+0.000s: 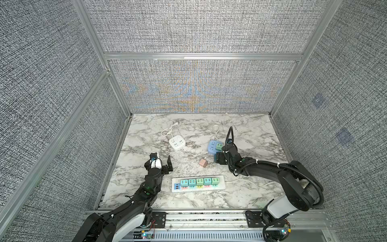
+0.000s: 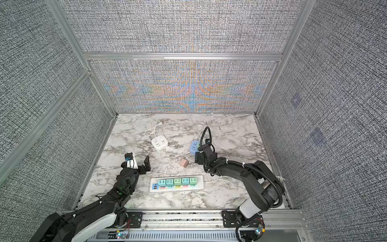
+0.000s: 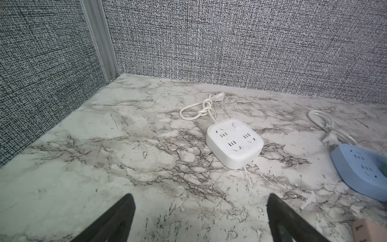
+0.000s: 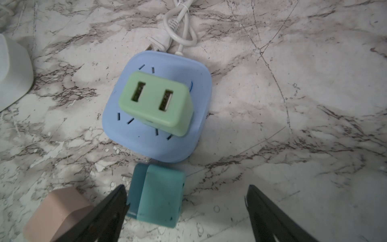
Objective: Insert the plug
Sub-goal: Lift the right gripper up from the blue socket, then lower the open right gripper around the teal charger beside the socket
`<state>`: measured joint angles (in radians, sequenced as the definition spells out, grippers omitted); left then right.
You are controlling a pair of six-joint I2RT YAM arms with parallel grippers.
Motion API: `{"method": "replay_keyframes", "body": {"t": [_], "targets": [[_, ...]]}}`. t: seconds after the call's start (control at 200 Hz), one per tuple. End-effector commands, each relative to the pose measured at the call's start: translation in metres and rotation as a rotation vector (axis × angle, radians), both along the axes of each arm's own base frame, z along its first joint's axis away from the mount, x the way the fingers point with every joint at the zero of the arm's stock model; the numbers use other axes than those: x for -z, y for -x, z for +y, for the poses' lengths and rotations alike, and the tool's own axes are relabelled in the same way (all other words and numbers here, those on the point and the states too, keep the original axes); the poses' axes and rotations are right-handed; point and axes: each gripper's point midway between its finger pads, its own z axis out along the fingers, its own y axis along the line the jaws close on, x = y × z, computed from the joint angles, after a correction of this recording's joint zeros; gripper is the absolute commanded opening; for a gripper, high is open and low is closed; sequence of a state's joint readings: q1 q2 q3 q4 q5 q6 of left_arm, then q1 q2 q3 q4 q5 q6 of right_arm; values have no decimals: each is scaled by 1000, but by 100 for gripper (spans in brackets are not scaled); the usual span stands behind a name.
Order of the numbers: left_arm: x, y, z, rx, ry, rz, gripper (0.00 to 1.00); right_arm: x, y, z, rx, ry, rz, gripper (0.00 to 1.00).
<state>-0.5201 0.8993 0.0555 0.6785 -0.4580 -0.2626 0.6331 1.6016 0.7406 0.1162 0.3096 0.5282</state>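
While looking down past the right wrist, found the right claw (image 4: 186,188) spread wide and gripping nothing. Saw the teal plug (image 4: 156,194) lying on the desk (image 4: 293,104) between its jaws, close against one finger and well off the other. Just ahead of the tips, saw the green plug (image 4: 155,102) standing in the blue socket block (image 4: 146,144), ports up; could not tell whether fully home. Noted a pink plug (image 4: 58,207) just outside the claw. Found the left claw (image 3: 201,197) also open and empty, with a white socket block (image 3: 234,142) well ahead of it. Judged the teal plug next: needed centring between the jaws before closing, gripping by the flat sides, lifting straight, turning prongs down, then lining up with free slots beside the green plug without knocking it.
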Motion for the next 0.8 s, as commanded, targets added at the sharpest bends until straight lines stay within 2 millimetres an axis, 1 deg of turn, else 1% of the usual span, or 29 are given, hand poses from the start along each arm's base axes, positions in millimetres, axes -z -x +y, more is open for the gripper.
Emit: {"method": "replay_keyframes", "body": {"t": [0.0, 0.175, 0.33, 0.42, 0.49, 0.6, 0.72, 0.795], "targets": [[0, 0, -1, 7, 4, 0, 99, 2, -11, 4, 31, -10, -12, 91], [0, 0, -2, 10, 4, 1, 99, 13, -11, 11, 14, -3, 19, 91], [0, 0, -2, 10, 5, -1, 99, 20, 0, 5, 6, 28, 54, 91], [0, 0, -2, 11, 4, 0, 99, 22, 12, -4, 4, 54, 74, 91], [0, 0, -2, 12, 4, 1, 99, 19, 22, -13, 9, 69, 79, 91], [0, 0, -2, 11, 3, 2, 99, 17, 36, -32, 38, 100, 77, 91], [1, 0, -2, 14, 3, 3, 99, 22, 47, -55, 84, 121, 91, 91], [0, 0, -2, 15, 4, 2, 100, 23, 51, -62, 102, 104, 100, 91]]}}
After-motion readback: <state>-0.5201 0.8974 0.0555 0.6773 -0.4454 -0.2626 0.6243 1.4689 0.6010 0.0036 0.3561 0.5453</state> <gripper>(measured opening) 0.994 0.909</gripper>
